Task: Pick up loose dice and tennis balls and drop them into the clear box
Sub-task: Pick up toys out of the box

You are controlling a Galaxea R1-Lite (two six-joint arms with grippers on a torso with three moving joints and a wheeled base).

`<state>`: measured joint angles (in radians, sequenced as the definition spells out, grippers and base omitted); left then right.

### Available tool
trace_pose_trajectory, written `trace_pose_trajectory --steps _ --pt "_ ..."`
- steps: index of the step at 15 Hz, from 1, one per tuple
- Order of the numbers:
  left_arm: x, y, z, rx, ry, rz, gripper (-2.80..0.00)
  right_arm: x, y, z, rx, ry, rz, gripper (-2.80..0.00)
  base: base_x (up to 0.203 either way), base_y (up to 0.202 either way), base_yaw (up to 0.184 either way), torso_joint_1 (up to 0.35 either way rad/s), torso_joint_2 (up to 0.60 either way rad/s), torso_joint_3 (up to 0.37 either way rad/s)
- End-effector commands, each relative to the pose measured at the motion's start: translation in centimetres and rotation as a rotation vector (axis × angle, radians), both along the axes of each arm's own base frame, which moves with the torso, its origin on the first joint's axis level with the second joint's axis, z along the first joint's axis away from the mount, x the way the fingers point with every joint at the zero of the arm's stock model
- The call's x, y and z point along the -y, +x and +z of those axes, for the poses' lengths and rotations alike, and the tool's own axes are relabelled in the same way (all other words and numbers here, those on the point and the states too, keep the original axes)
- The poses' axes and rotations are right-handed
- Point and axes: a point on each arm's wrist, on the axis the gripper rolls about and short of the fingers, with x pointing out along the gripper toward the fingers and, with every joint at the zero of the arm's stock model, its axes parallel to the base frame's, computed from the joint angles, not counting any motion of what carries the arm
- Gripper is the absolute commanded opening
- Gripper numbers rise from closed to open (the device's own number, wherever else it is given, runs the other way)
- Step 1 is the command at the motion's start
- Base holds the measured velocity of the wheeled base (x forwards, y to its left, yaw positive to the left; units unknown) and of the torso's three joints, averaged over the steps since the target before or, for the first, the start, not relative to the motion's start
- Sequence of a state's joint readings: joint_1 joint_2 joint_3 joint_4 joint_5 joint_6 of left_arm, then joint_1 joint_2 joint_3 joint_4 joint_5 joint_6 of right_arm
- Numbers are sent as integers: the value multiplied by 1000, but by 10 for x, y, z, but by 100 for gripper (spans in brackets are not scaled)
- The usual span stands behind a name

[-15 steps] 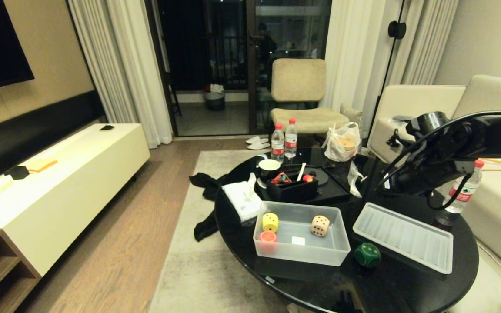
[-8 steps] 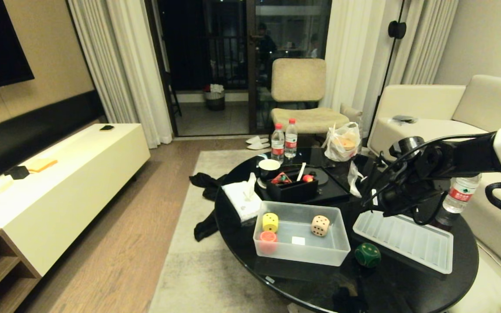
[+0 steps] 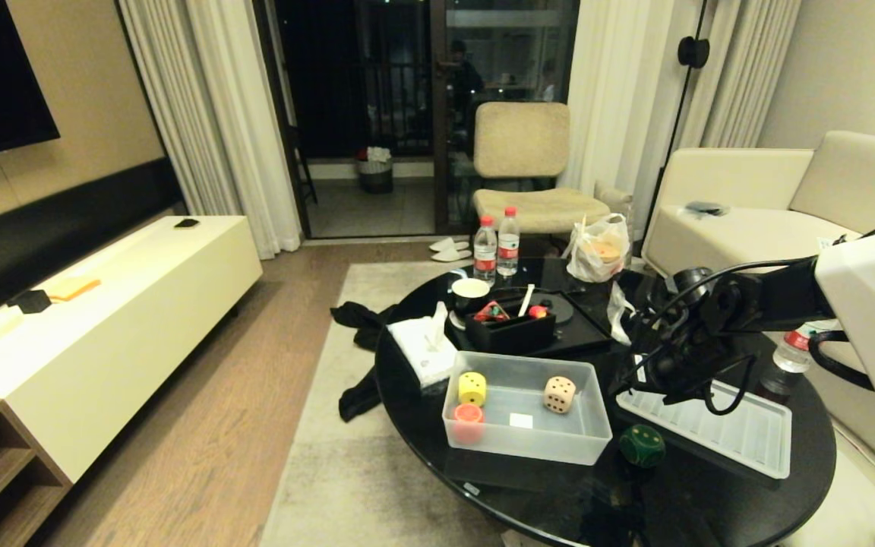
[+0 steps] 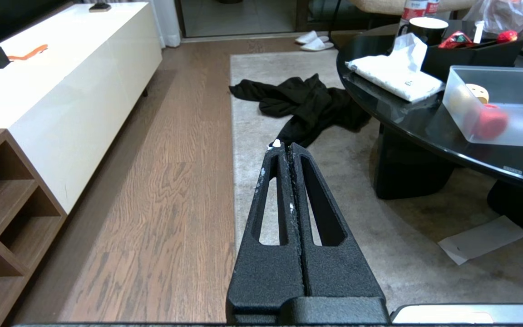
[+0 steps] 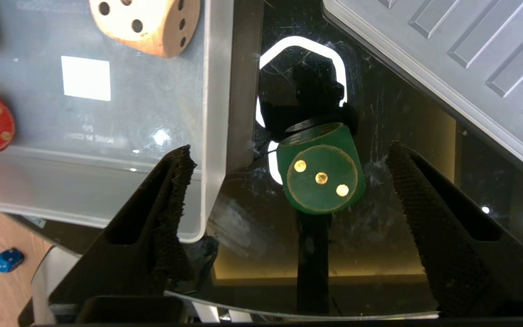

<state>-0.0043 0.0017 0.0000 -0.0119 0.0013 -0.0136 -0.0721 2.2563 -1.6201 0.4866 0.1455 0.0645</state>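
The clear box [image 3: 597, 425] stands on the black round table [image 3: 711, 501] with a yellow die [image 3: 472, 388], a red-orange die [image 3: 468, 414] and a beige die [image 3: 560, 394] inside. A green die [image 3: 642, 445] lies on the table between the box and its ribbed lid [image 3: 741, 429]. My right gripper [image 5: 289, 150] hangs open above the green die [image 5: 320, 175], one finger over the box's corner [image 5: 216, 91]. A blue die [image 5: 8, 260] lies on the floor. My left gripper [image 4: 284, 146] is shut, parked over the rug. No tennis balls are in view.
Behind the box sit a black organiser tray [image 3: 510, 330], a tissue pack [image 3: 422, 349], a mug [image 3: 470, 292], two water bottles [image 3: 485, 251] and a plastic bag [image 3: 597, 247]. Another bottle [image 3: 787, 361] stands by the lid. Black cloth [image 3: 361, 327] lies on the rug.
My right arm has come down above the green die. The dice and the box have not moved.
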Motion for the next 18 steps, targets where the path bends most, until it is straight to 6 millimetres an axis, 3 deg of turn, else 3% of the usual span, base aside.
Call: trace_pose_trajectory --steps 1,5,18 --pt "0 0 0 -1 0 0 -280 0 0 -6 5 -7 2 0 0 0 0 0 0 0" --pt "0 0 0 -1 0 0 -280 1 -1 -13 9 -100 48 0 0 0 0 0 0 0" --pt "0 0 0 -1 0 0 -280 2 0 -35 -26 -106 70 0 0 0 0 0 0 0"
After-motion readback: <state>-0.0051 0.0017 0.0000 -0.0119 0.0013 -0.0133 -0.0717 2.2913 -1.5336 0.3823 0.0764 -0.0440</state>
